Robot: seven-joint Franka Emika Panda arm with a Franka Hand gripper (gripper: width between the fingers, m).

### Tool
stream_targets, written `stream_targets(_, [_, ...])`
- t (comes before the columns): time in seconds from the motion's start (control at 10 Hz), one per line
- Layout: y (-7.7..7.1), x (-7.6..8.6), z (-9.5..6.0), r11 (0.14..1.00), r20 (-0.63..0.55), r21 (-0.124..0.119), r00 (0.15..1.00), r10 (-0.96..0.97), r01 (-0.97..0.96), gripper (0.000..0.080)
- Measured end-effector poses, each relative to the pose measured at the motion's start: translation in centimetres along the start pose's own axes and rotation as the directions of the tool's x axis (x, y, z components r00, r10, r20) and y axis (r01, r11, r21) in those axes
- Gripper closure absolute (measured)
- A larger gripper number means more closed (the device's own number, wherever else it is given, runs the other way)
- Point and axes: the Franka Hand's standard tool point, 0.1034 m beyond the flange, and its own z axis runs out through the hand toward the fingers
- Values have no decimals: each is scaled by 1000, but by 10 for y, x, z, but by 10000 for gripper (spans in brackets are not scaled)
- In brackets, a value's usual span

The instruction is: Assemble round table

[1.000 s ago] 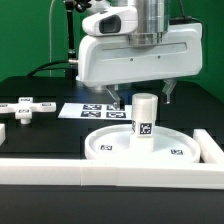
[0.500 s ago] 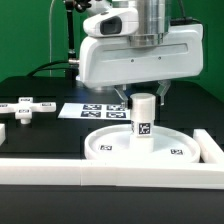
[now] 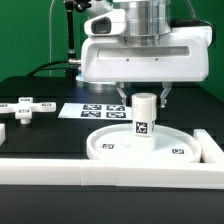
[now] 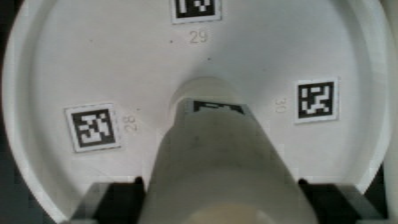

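The wide rimmed disc [image 3: 103,148] lies flat on the black table, tags facing up. The short thick post [image 3: 145,122] stands upright on the middle of the disc. My gripper [image 3: 145,96] reaches straight down and is shut on the post's upper end, one finger on each side. In the wrist view the post [image 4: 222,150] fills the middle between the dark fingers [image 4: 118,200], with the disc [image 4: 107,70] and its tags spread out beneath. The cross-shaped piece [image 3: 25,108] lies apart, toward the exterior view's left.
The marker board [image 3: 93,110] lies behind the disc. A long white rail [image 3: 90,177] runs along the front, and another rail [image 3: 211,146] stands at the exterior view's right. A small white part [image 3: 4,130] sits at the left edge.
The fingers stood wide of the post a second ago and have since closed onto its top. The post and disc remain where they were.
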Motion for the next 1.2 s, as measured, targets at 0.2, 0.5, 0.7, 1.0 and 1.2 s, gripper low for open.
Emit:
stream_targets(0.2, [-1, -2, 1, 978, 0, 0, 978, 207, -207, 392])
stream_targets(0.5, [-2, -2, 1, 932, 6, 8, 932, 363, -363, 392])
stream_targets(0.7, [-3, -2, 1, 890, 12, 12, 890, 457, -457, 392])
stream_targets(1.0, [-7, -4, 1, 747, 26, 22, 747, 664, -665, 390])
stream_targets(1.2, [-11, -5, 2, 588, 38, 35, 589, 808, -808, 390])
